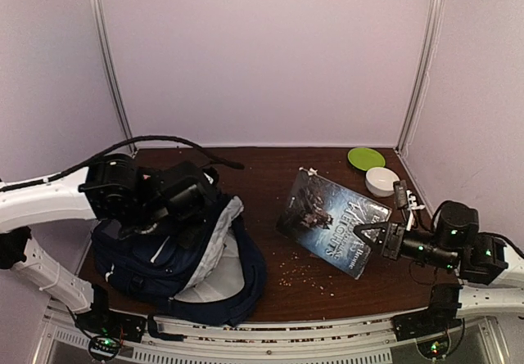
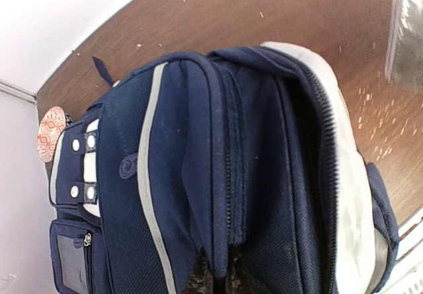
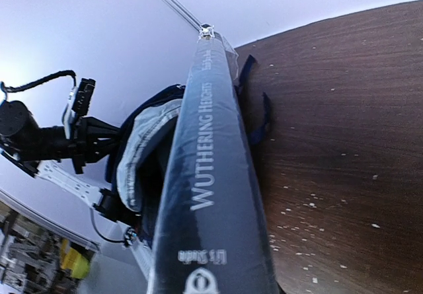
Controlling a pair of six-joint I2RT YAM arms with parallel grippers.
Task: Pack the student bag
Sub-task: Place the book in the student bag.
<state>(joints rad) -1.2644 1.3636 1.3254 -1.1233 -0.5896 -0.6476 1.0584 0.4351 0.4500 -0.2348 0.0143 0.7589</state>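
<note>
**One arm pinches the bag, the other holds a book.**

The student bag (image 1: 176,249) lies on the left side of the table (image 1: 270,168). Its mouth is open and the light lining shows. The left gripper (image 2: 215,277) is pinched shut on a fold of the bag's blue cloth. The right gripper (image 1: 378,235) is clamped on the edge of the book (image 1: 327,215) and holds it tilted. To do this well, I think the left arm should lift the cloth so the mouth gapes wide. Then the book should slide in thin edge first. The top view shows the gap between book and bag. Only the right wrist view shows the book's spine facing the camera. The left wrist view shows the pinch.
</note>
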